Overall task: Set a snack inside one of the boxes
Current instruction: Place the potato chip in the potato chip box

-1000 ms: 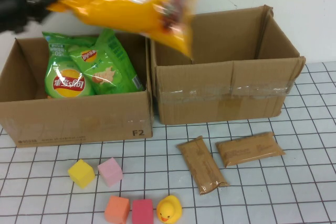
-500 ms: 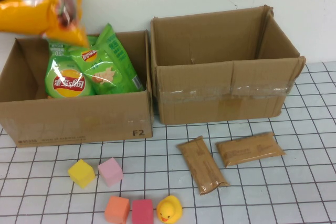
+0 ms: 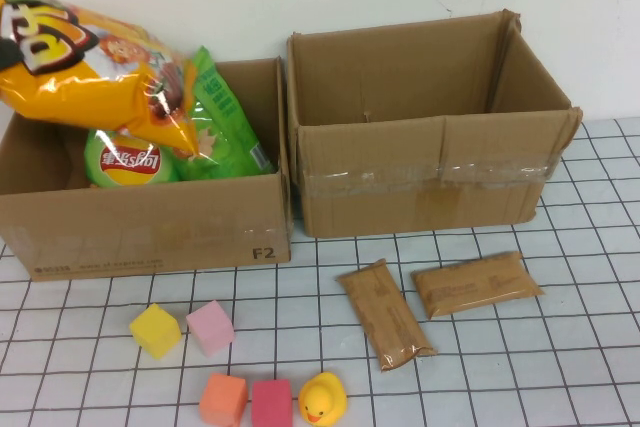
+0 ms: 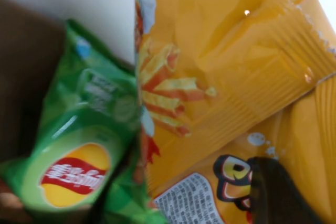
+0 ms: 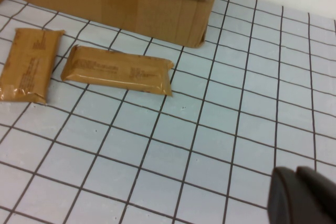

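The chip bag [image 3: 85,72] is bright orange-yellow with red-and-orange fry pictures and black-outlined lettering, and the two bags [image 3: 215,122] under it are green, one bearing a red and yellow logo. Both boxes [image 3: 425,127] are plain brown cardboard, like the two tan packets [image 3: 385,312] on the white desk [image 3: 520,387] with its dark grid lines. The blocks [image 3: 155,330] are yellow, pink, orange and perhaps deep pink, beside a yellow duck [image 3: 322,399]; the left gripper [image 4: 278,192] and right gripper [image 5: 302,195] look black.

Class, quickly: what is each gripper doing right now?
Left gripper: over the left box, against the yellow snack bag; grip unclear.
Right gripper: above the table, holding nothing.
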Motion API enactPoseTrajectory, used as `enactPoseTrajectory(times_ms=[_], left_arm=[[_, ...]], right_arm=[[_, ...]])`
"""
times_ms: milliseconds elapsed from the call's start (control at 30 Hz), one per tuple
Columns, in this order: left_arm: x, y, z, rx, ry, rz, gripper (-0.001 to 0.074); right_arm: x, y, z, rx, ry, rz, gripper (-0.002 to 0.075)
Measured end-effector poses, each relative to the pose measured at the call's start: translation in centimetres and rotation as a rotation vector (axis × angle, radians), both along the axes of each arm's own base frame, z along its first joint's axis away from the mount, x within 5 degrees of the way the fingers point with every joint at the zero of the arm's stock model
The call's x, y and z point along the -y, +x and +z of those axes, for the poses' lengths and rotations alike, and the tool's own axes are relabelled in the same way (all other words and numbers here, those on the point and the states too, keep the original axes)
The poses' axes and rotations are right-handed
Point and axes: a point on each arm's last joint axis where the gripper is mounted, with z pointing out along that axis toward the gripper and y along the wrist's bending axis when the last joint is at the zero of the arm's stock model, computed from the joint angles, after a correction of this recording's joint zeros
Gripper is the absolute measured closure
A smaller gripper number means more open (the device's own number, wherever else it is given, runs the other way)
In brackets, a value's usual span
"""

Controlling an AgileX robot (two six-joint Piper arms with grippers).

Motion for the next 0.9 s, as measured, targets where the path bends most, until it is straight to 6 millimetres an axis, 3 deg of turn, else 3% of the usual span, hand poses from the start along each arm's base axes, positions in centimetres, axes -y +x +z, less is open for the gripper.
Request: enactPoseTrajectory(times_ms=[100, 167, 333, 400, 567, 900], left_arm=[[0.1, 1.2, -1.7, -0.039, -0.005, 0.021, 0.0625], [0.2, 1.9, -2.8, -0.062, 0.005, 0.011, 0.0547], [0.4, 2.1, -4.6, -0.138, 0.115, -0.027, 0.0195], [0.2, 1.9, -4.8, -0.161, 0.166, -0.029, 0.0122], [-0.3, 1.3, -4.3, -0.162, 0.315, -0.004, 0.0112], [-0.5, -0.8, 1.0, 0.033, 0.498, 0.119, 0.0225]], right_arm=[[0.0, 0.0, -0.1, 0.001, 0.0, -0.001, 0.0729], [0.0, 0.1, -0.3, 0.002, 0.0, -0.005, 0.0729], [0.1, 0.1, -0.5, 0.001, 0.0, -0.007, 0.0729], [0.0, 0.1, -0.5, 0.003, 0.003, -0.008, 0.0729], [0.0, 0.1, -0.5, 0.003, 0.004, -0.008, 0.0729], [0.0, 0.1, -0.5, 0.004, 0.008, -0.008, 0.0729]])
